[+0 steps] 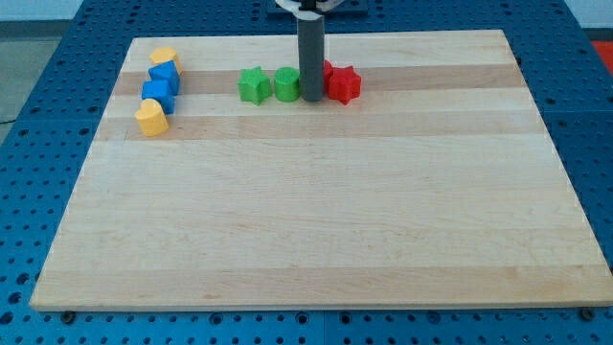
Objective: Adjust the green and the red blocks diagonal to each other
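A green star block (254,84) and a green cylinder block (286,83) sit side by side near the view's top, left of centre. A red star block (343,84) lies to their right, with another red block partly hidden behind the rod. My dark rod comes down from the top, and my tip (312,98) rests on the board between the green cylinder and the red star, touching or nearly touching both.
At the view's top left stands a column of blocks: a yellow block (164,57), two blue blocks (166,76) (158,93) and a yellow heart-like block (151,117). The wooden board (316,220) lies on a blue perforated table.
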`<state>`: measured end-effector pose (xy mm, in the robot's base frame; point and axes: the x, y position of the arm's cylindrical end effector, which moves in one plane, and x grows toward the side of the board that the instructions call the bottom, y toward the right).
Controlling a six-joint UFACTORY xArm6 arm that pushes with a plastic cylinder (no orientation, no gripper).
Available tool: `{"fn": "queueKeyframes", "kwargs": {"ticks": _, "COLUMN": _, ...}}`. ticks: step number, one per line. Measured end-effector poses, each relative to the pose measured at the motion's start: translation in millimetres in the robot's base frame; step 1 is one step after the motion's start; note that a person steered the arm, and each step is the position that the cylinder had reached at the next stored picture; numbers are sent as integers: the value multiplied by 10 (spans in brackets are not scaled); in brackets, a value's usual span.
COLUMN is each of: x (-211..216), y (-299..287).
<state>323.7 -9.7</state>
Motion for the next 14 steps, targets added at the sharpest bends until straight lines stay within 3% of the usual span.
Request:
{"fn": "queueKeyframes", "kwargs": {"ticks": 3, "x": -85, "y": -339}}
{"fn": "queueKeyframes", "kwargs": {"ticks": 4, "x": -545, "y": -280}}
{"fn": "queueKeyframes", "kwargs": {"ticks": 5, "x": -700, "y": -192}}
{"fn": "queueKeyframes", "kwargs": {"ticks": 7, "x": -107, "y": 440}}
{"fn": "queueKeyframes", "kwargs": {"ticks": 8, "x": -5, "y": 571}}
{"fn": "queueKeyframes", "kwargs": {"ticks": 10, "x": -150, "y": -149}}
{"fn": "queueKeyframes", "kwargs": {"ticks": 11, "x": 456, "y": -305}}
{"fn": "queueKeyframes", "kwargs": {"ticks": 14, "x": 918, "y": -1600}}
